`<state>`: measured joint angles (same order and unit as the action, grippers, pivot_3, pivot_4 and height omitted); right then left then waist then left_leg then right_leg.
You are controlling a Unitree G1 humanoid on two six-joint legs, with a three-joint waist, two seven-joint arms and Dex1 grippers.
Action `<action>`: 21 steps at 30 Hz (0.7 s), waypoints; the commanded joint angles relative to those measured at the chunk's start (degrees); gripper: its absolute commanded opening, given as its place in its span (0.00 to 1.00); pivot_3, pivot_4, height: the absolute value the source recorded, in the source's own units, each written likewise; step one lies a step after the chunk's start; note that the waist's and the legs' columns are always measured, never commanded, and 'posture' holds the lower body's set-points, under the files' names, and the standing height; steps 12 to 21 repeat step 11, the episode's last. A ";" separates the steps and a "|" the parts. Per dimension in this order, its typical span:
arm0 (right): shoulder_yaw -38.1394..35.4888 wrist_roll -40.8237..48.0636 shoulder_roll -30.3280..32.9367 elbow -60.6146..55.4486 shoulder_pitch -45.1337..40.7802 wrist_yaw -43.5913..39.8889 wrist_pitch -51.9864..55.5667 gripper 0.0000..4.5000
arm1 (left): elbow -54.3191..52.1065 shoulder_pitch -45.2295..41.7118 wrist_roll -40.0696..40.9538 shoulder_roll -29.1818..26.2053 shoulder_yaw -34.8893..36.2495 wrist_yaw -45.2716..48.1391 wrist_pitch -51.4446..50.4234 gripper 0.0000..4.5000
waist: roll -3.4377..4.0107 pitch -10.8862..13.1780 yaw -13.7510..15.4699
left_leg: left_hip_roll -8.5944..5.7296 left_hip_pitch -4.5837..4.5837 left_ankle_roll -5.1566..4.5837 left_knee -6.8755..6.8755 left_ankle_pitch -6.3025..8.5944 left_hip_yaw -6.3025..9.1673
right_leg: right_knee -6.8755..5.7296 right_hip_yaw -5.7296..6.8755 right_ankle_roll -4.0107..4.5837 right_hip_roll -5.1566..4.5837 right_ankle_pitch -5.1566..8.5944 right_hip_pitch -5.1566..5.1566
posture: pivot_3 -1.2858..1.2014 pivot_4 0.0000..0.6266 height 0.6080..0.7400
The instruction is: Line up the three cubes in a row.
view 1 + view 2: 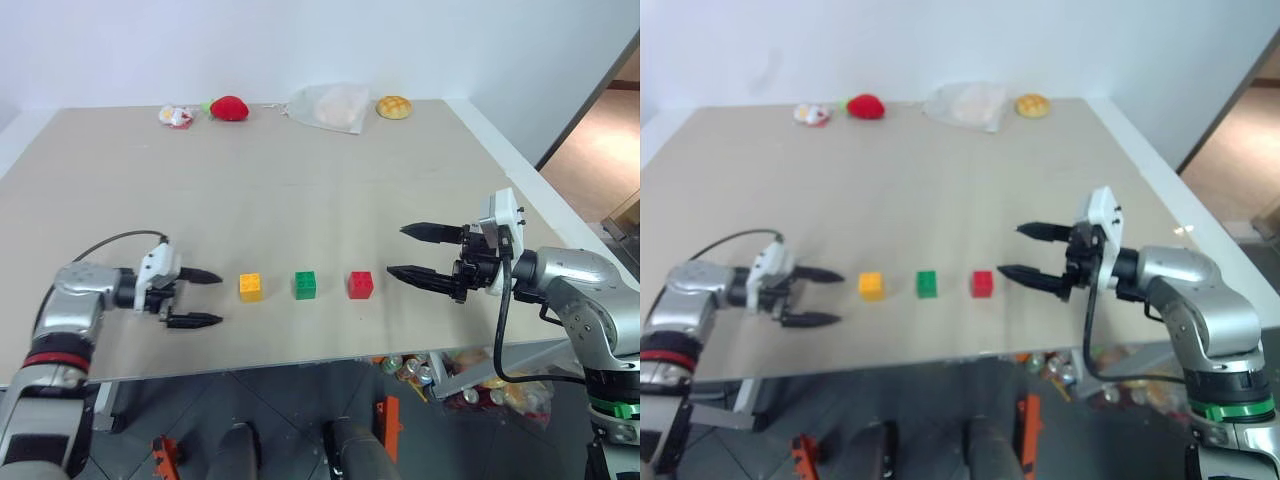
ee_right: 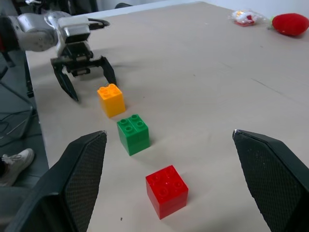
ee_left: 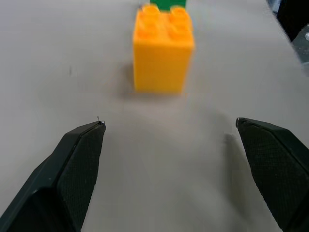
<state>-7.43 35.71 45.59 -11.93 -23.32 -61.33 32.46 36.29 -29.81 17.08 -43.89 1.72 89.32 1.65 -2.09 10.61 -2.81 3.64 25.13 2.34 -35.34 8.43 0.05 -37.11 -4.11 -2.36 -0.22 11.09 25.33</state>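
Now three cubes sit in row, lower centre of head view: yellow (image 1: pixel 251 287), green (image 1: pixel 305 285), red (image 1: pixel 361 285), evenly spaced, apart, none touching. Left gripper (image 1: pixel 205 298) at frame left, just beside yellow, fingers wide apart, holding nothing; clear of cube so row stays undisturbed. Right gripper (image 1: pixel 418 252) right of red, fingers spread, empty, near but not touching. Judge lineup essentially done.
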 commanded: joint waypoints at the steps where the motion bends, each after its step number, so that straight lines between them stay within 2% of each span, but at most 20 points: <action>1: -2.30 -0.20 1.45 0.36 0.80 -0.62 -1.22 0.96 | -8.98 1.49 3.15 -2.34 5.91 -10.67 -12.05 1.00 | 0.00 0.00 0.29 | 0.00 0.00 0.00 -0.01 0.00 0.00 | 0.00 0.01 0.00 -0.02 0.00 -0.01 | 0.52 0.24 1.00; 4: -3.45 -1.36 2.09 2.80 2.92 -0.30 -2.35 0.96 | -15.93 3.66 5.35 -2.17 11.42 -21.39 -20.42 1.00 | -0.01 0.00 0.52 | 0.00 0.01 0.00 -0.04 0.00 -0.01 | 0.00 0.11 -0.01 -0.13 0.01 -0.08 | 0.52 0.24 1.00; 7: -4.26 -2.85 2.94 5.51 4.71 -0.25 -3.98 0.96 | -24.96 8.07 10.92 -2.68 15.49 -23.20 -28.24 1.00 | 0.00 0.00 0.29 | -0.02 0.00 0.00 -0.06 0.00 -0.14 | 0.02 0.08 -0.02 -0.22 0.01 -0.06 | 0.52 0.24 1.00; 11: -4.30 -3.48 2.73 6.94 6.15 -0.33 -4.98 0.96 | -32.77 14.30 13.94 -2.26 18.59 -26.23 -31.54 1.00 | 0.00 0.00 0.07 | 0.01 -0.08 0.01 0.02 0.02 -0.19 | 0.02 0.08 0.00 -0.19 0.04 -0.03 | 0.52 0.24 1.00; 21: -4.30 -3.48 2.73 6.94 6.15 -0.33 -4.98 0.96 | -32.77 14.30 13.94 -2.26 18.59 -26.23 -31.54 1.00 | 0.00 0.00 0.07 | 0.01 -0.08 0.01 0.02 0.02 -0.19 | 0.02 0.08 0.00 -0.19 0.04 -0.03 | 0.52 0.24 1.00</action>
